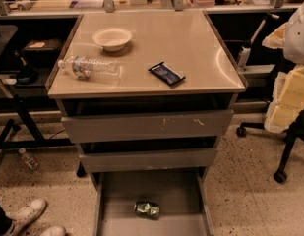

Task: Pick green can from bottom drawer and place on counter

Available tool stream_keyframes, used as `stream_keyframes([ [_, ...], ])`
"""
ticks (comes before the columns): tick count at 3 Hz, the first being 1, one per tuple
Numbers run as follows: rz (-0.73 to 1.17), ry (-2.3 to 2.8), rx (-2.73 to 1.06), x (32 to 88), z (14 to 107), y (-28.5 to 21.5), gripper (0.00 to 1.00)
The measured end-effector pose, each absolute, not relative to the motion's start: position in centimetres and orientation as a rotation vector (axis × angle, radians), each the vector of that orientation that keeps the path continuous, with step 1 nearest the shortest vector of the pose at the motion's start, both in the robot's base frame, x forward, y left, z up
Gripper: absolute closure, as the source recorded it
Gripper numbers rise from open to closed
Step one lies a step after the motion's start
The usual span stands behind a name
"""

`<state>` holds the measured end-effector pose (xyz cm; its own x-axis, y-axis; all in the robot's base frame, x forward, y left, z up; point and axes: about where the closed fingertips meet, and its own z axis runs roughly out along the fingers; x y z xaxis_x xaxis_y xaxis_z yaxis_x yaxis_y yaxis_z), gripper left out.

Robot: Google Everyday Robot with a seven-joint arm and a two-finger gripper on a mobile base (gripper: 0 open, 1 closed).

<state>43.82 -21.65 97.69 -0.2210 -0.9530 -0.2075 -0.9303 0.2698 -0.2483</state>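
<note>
The counter (191, 48) tops the grey cabinet and already carries a bowl (112, 38), a water bottle (90, 67) lying on its side and a dark packet (167, 73). Its front right area looks like the freest spot for a later set-down. Below it, the bottom drawer (141, 191) stands pulled out, and the two closed drawer fronts overhang its rear. The reach, which I judge to be the step in hand, should therefore come from above and in front rather than from the back. The green can (147, 209) lies on its side on the drawer floor, near the middle and toward the front, apart from both low walls. A dented can on its side may roll, so a grasp across its body from above seems safest. The gripper is at the right of the camera view, open, and the can lies well below it and to its left.
</note>
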Motion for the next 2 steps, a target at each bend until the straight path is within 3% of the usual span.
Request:
stream_keyframes([
  [2, -0.094, 2.238, -1.728, 43.76, 96.71, -21.32, 0.00],
])
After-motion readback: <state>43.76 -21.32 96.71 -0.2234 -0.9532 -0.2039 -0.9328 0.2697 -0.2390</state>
